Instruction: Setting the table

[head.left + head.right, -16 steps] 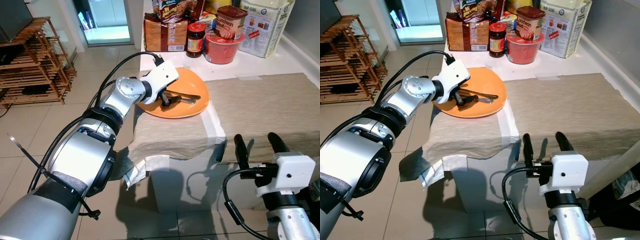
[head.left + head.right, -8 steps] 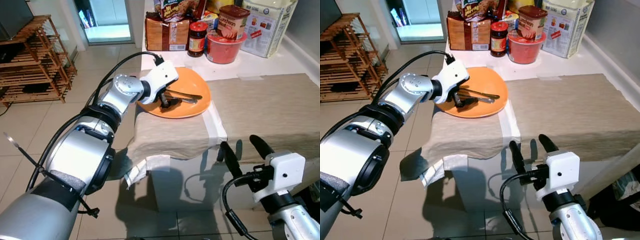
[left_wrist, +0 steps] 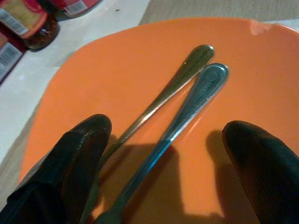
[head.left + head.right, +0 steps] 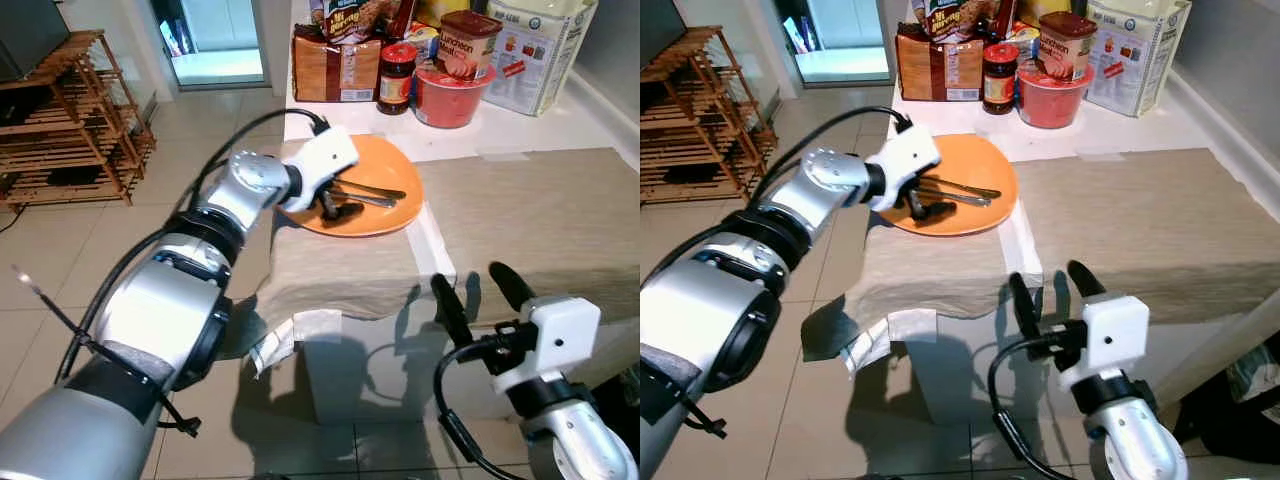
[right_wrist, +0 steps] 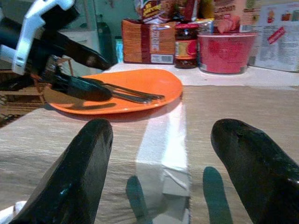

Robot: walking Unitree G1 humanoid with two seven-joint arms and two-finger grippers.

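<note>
An orange plate lies at the near left corner of the cloth-covered table. Two metal pieces of cutlery lie side by side on it, handles pointing toward the table's middle. My left gripper is low over the plate and open. Its black fingers straddle the cutlery without closing on it. My right gripper is open and holds nothing. It hovers at the table's front edge, to the right of the plate, fingers pointing forward and toward the plate.
A white tape strip runs down the cloth beside the plate. A red bowl, a jar, a brown packet and a large bag crowd the back of the table. A wooden rack stands on the tiled floor at the left.
My right gripper has shifted a little to the left along the table's front edge, nearer the plate. The left gripper has stayed over the cutlery.
</note>
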